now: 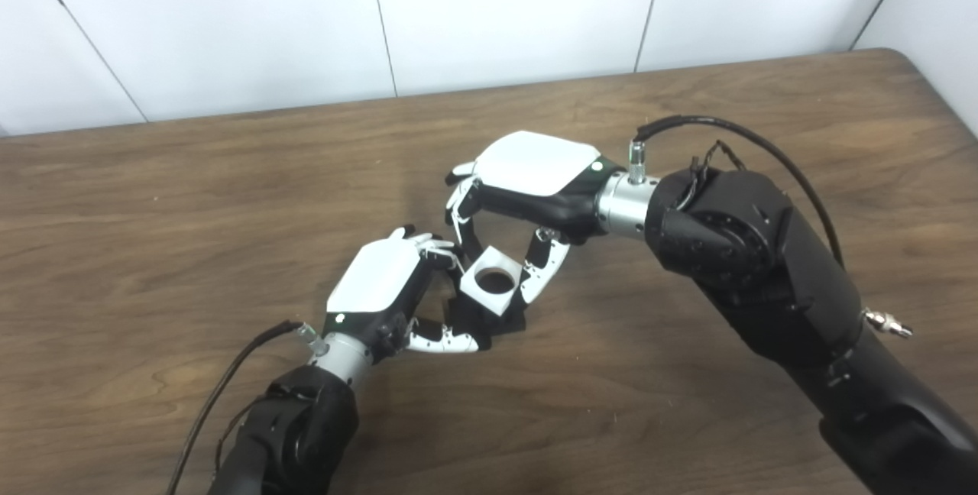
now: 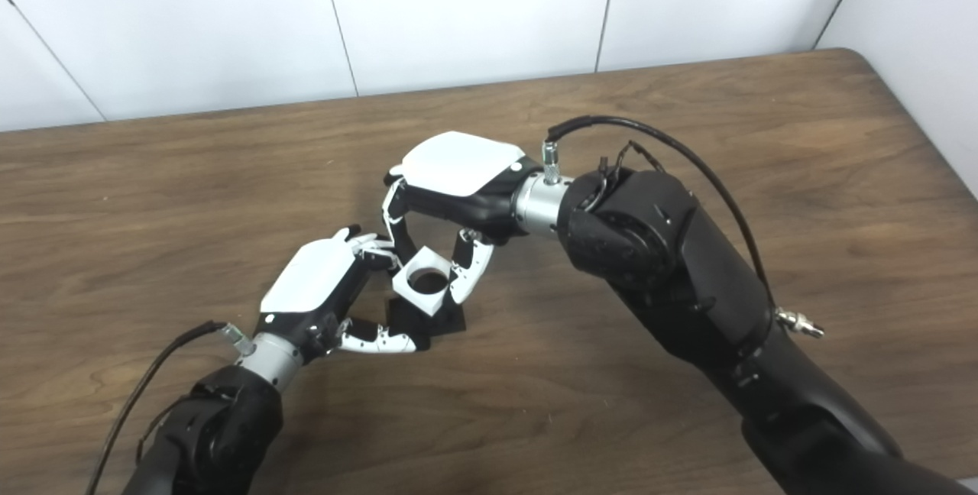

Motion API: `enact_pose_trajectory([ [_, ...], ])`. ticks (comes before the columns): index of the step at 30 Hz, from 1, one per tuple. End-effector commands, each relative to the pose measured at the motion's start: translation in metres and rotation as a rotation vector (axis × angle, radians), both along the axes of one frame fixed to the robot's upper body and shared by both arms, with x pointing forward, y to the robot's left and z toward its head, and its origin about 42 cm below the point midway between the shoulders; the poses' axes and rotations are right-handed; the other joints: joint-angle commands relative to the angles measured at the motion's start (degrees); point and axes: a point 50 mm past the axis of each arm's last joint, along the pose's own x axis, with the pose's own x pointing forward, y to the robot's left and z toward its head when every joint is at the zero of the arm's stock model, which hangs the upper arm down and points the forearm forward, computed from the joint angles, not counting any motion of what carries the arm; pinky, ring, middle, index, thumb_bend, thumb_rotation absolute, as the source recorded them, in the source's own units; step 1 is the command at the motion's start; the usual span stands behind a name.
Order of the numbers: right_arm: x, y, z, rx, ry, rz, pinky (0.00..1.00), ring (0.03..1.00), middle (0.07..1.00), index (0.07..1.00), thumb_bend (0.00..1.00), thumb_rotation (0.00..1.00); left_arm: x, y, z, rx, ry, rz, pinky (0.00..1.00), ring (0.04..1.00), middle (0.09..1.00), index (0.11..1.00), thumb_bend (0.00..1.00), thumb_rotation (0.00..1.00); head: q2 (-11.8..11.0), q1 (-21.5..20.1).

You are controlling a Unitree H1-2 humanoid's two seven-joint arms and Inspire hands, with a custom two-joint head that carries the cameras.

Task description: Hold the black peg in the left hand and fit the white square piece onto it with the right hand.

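Closest of all: two dark arms coming up from the bottom edge over a brown wooden desk (image 1: 153, 197).

Left robot hand (image 1: 382, 281): curled shut around a black peg (image 1: 489, 319), thumb low beside it, other fingers bent over the top. Only the dark base of the peg easy to see; the rest hidden.

Right robot hand (image 1: 527, 197): reaching down from above, fingertips (image 1: 539, 281) pinched on the sides of a white square piece (image 1: 493, 281). Round hole on top, facing up. Piece sitting right over the peg, touching it or almost; hard to tell how far on.

About the white piece: looks hard and stiff, like plastic. Probably light. Smooth sides, so maybe slippery. Not likely to bend or break.

Best place to hold: two flat sides across from each other, never over the hole. Same for the peg: low down near the base, top left bare for the hole.
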Motion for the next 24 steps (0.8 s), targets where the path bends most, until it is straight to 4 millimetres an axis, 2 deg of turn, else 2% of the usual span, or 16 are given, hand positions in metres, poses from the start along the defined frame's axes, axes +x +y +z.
enact_pose_trajectory([
  [1,0.002,0.000,0.013,0.010,-0.081,0.010,0.91,0.916,0.771,0.483,0.52,0.13,-0.003,-0.002,-0.009,0.030,0.075,-0.032,1.00,0.891,0.792,0.485,0.52,0.05,0.0,-0.1],
  [24,0.000,0.000,0.002,-0.013,-0.066,-0.010,0.89,0.921,0.771,0.483,0.52,0.14,-0.003,-0.001,-0.007,0.025,0.082,-0.032,1.00,0.893,0.791,0.485,0.52,0.05,0.3,-0.7],
])
